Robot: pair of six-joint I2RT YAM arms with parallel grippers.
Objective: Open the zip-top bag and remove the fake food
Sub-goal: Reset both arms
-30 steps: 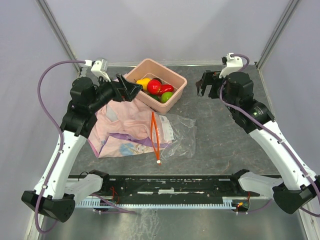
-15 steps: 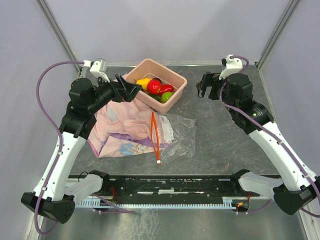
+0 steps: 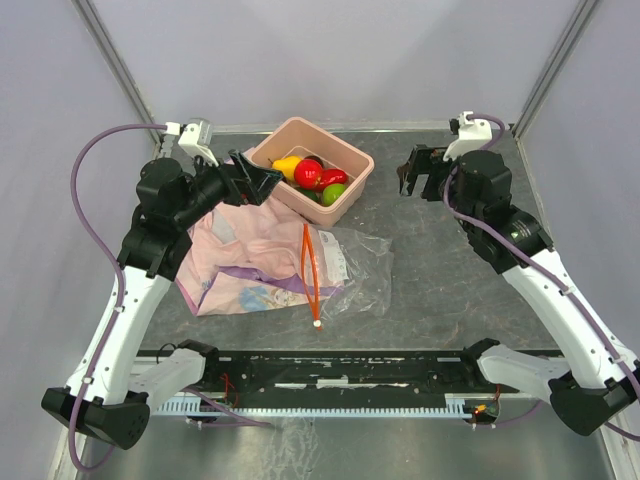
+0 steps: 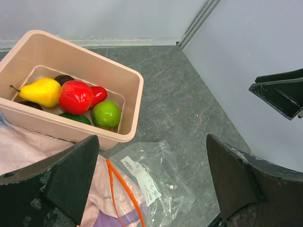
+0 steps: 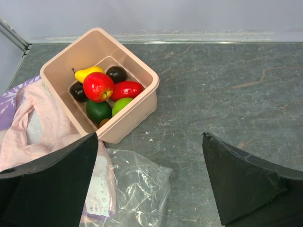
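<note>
We see both pincers released, their jaws spread wide with nothing between them. The left gripper (image 3: 265,182) hangs in the upper left of the top view, just beside the left wall of the salmon-pink tub (image 3: 300,130) and above the pink-and-purple cloth (image 3: 240,260). The right gripper (image 3: 415,178) hangs in the upper right, well apart from the tub, over bare grey table (image 3: 450,280).

The fake food (image 3: 315,178) sits inside the tub. From the right wrist view we make out a yellow pear (image 5: 87,73), a red apple (image 5: 98,86), a second red piece (image 5: 126,89), two green pieces and some dark ones.

The zip-top bag (image 3: 350,265) lies flat on the table at the centre of the top view, just below the tub, its left side overlapping the cloth. Its orange-red zip strip (image 3: 311,270) runs top to bottom, with the white slider (image 3: 317,323) at the lower end. Neither gripper touches the bag.
</note>
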